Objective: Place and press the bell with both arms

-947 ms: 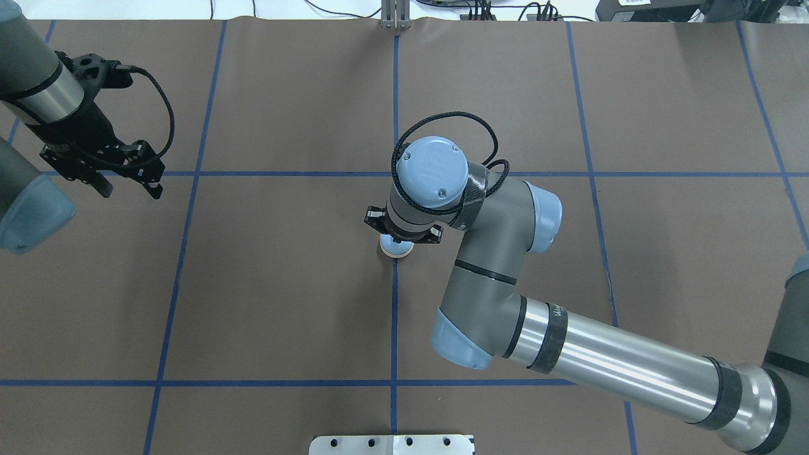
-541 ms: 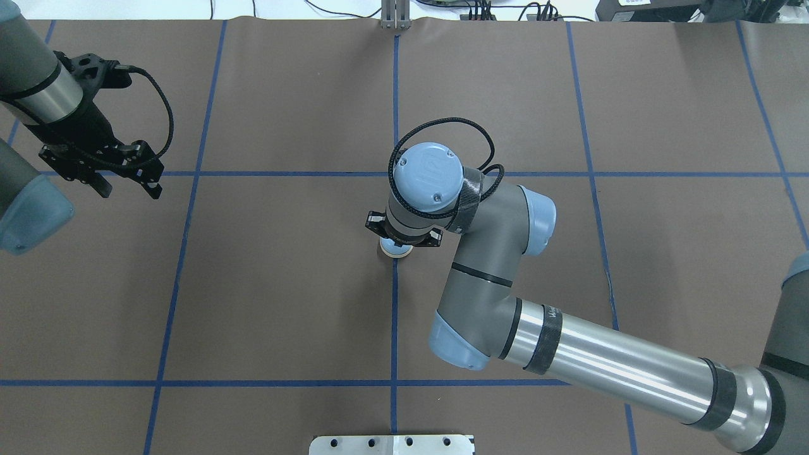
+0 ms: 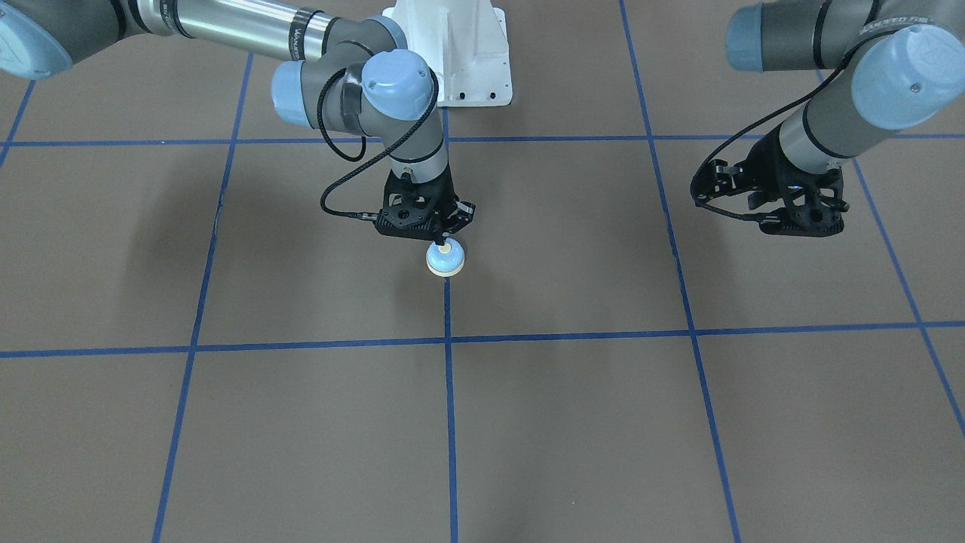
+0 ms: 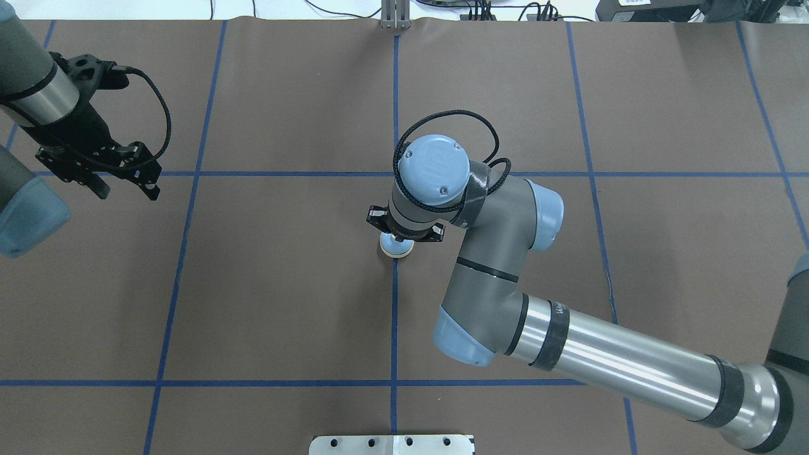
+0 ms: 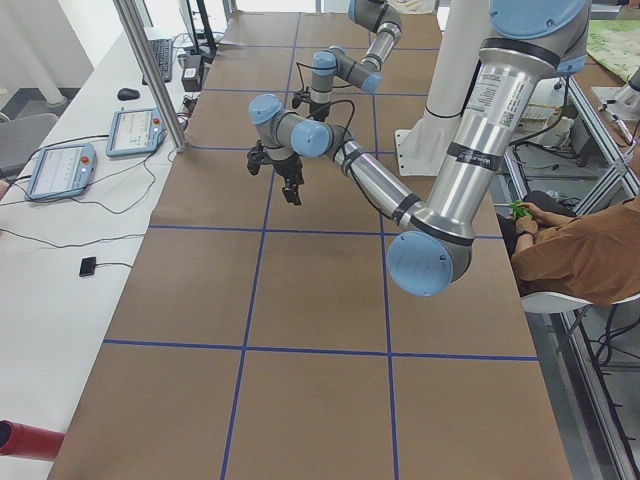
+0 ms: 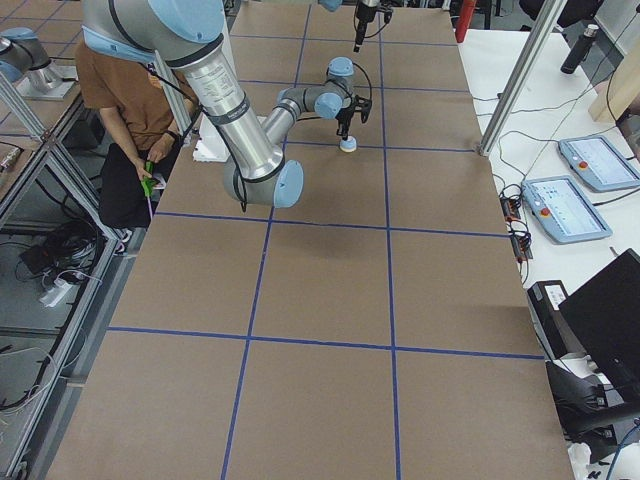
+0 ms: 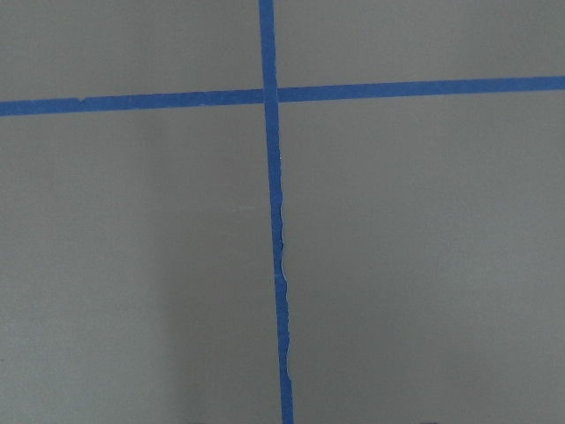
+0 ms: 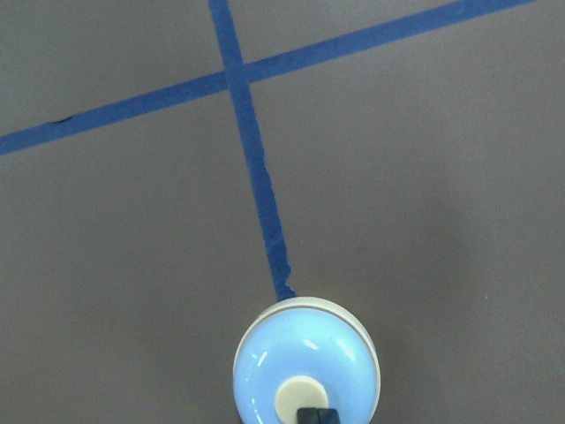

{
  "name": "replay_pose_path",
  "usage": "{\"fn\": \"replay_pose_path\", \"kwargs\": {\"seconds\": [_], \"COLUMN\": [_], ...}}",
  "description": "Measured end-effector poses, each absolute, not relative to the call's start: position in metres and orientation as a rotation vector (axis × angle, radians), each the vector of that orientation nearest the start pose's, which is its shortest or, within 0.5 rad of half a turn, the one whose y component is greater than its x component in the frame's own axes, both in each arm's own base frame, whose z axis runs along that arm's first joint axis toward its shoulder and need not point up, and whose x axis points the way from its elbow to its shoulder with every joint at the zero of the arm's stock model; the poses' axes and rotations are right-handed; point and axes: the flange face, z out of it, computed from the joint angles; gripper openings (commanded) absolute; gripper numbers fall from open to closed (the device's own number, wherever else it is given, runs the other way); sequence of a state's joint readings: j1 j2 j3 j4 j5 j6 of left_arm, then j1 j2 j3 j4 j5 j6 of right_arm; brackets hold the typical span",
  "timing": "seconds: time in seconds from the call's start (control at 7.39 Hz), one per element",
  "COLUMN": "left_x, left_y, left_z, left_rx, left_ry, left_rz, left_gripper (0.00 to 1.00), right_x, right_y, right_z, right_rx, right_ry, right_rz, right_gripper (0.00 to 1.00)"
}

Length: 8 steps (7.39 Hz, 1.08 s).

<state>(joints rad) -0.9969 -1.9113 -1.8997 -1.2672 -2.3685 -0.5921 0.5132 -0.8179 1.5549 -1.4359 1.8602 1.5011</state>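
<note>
The bell [image 3: 445,261] stood upright on the brown bench [image 3: 573,422], squarely on the middle blue tape line [image 3: 450,392] and near the bench's centre. The right arm [image 4: 600,360] reached in from the robot's right with a bent elbow, and the right tool [image 3: 443,243] pointed straight down over the bell. This tool was clenched on nothing, and its black fingertips [image 8: 316,415] met the near edge of the cream button [image 8: 297,395] on the blue dome. Whether the button was pushed in could not be told. The left arm [image 4: 31,95] kept to the robot's left side of the bench, well apart from the bell. The left tool [image 4: 126,189] hung above the bench, released, its two fingers spread with nothing between them. The left wrist view showed only bare bench and crossing tape
</note>
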Motion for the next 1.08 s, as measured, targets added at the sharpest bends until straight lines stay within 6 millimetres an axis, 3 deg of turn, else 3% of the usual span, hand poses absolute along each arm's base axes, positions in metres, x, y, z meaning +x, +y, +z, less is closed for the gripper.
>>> {"fn": "replay_pose_path", "kwargs": {"seconds": [0.14, 0.41, 0.54, 0.81, 0.95, 1.08], "left_x": [0.256, 0.25, 0.24, 0.198, 0.166, 0.129], "left_y": [-0.51, -0.509, -0.51, -0.517, -0.521, -0.523], "left_z": [0.349, 0.354, 0.363, 0.387, 0.405, 0.426], "left_rx": [-0.145, -0.138, -0.123, -0.068, -0.034, 0.0], "left_ry": [0.849, 0.847, 0.844, 0.841, 0.838, 0.831], "left_rz": [0.129, 0.139, 0.162, 0.21, 0.235, 0.257], "left_gripper": [0.84, 0.86, 0.87, 0.89, 0.92, 0.99], "right_x": [-0.532, -0.42, -0.362, -0.244, -0.186, -0.129], "right_y": [-0.453, -0.477, -0.486, -0.493, -0.494, -0.492], "right_z": [0.206, 0.256, 0.29, 0.374, 0.414, 0.45], "right_rx": [-0.019, -0.008, 0.001, 0.031, 0.053, 0.076], "right_ry": [-0.915, -0.918, -0.909, -0.873, -0.857, -0.845], "right_rz": [0.288, 0.236, 0.197, 0.094, 0.046, 0.016], "right_gripper": [0.0, 0.0, 0.0, 0.0, 0.13, 0.62]}}
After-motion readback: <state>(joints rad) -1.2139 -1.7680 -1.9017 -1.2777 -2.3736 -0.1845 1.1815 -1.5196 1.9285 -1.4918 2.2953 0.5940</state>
